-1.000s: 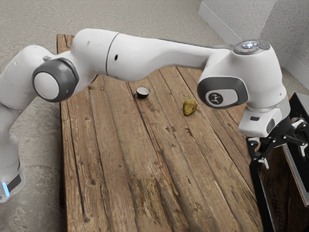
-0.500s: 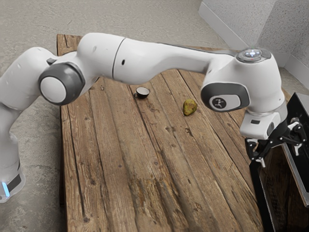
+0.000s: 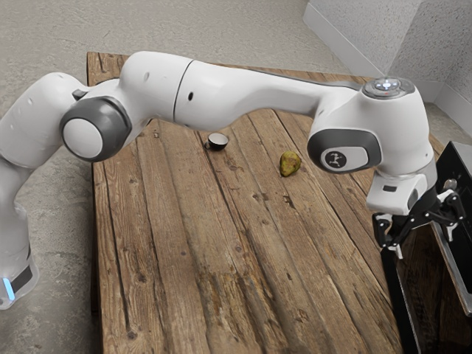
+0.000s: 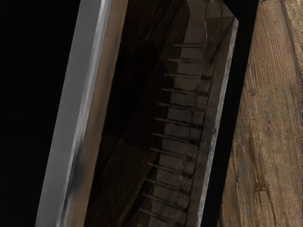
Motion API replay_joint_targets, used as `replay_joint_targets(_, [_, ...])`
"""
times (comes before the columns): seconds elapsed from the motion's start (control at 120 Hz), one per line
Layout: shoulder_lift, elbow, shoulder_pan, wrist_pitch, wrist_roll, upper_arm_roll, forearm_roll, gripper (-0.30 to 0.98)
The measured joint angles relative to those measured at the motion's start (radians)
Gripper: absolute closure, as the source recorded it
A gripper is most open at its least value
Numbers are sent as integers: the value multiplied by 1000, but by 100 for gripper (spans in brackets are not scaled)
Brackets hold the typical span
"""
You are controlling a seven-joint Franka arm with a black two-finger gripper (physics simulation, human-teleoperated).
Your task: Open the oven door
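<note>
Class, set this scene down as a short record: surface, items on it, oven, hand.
surface: wooden table
cup: small, pale inside, on the table
pear: yellow-green, on the table, between cup and hand
oven: dark, beside the table at the exterior view's right
hand: above the oven, fingers apart
door: how far open, unclear

The door (image 3: 403, 310) stood open, how far being hard to tell, at the exterior view's right, just beside the table (image 3: 243, 214). It had a black frame (image 4: 227, 118), a thin silvery edge inside that, and a dark, glossy pane (image 4: 128, 118) where a row of fine bars (image 4: 175, 120) showed. The frame ran along the table's side; across from it, beyond the pane, lay the oven (image 3: 459, 166), black with a grey metal rim (image 4: 68, 118).
</note>
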Motion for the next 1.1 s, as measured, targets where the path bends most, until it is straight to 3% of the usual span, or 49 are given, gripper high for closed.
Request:
replay_joint_targets(0.25, [-10,-22,-4,-7,-6,2,-10,0])
replay_joint_targets(0.633, [-169,-249,-11,-11,-42,-1,5,0])
replay_joint_targets(1.1, [-326,-506,-15,31,-128,-125,140,2])
